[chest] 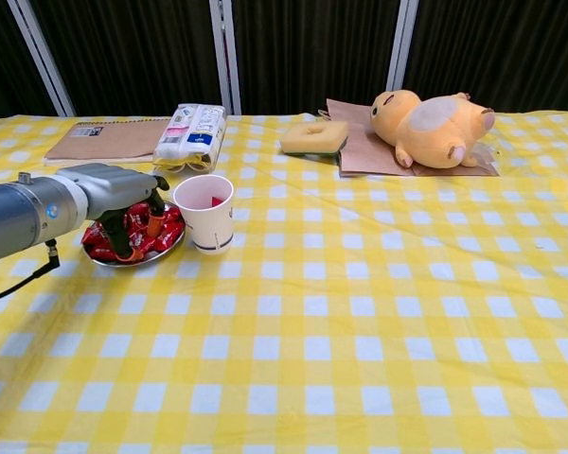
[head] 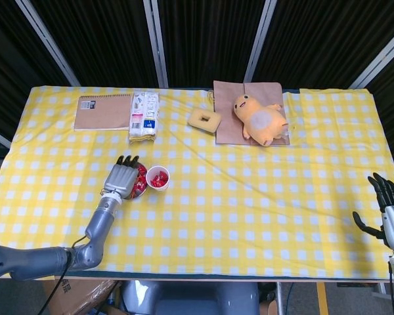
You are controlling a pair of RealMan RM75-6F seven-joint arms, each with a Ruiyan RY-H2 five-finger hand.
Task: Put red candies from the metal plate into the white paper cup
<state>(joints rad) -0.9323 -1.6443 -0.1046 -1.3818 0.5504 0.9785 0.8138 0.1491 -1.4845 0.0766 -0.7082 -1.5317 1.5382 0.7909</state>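
From the head view, the left hand lies over the metal plate, which sits just left of the white paper cup; red candies show inside the cup. The right hand hangs off the table's right edge, fingers spread and holding nothing.

From the chest view, the left hand's fingers reach down into the plate's candies; whether they pinch one cannot be told.

The head view looks steeply down from high above the table; the chest view faces across it, low and nearer.
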